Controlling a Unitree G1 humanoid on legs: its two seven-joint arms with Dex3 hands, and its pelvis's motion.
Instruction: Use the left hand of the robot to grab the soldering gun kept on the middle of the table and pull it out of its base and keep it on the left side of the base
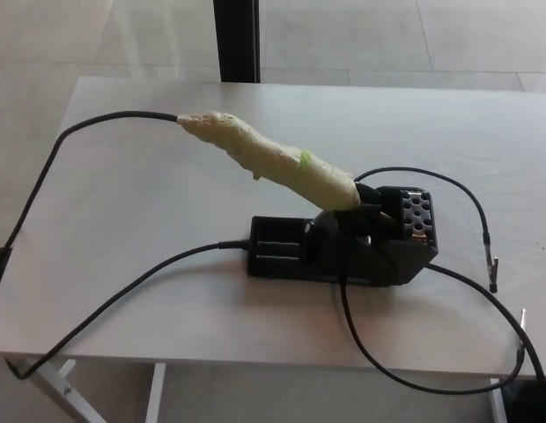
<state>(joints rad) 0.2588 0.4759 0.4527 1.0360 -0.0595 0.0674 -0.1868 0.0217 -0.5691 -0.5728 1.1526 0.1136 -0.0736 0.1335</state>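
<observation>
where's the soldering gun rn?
In the head view the soldering gun sits tip-down in its black base at mid-table, its taped handle slanting up toward the robot's left.

Not seeing any of the robot's body here tbh, neither the left hand nor the right hand showing up in the head view, so not getting any colours, shapes, cables, screws or markings to describe.
</observation>
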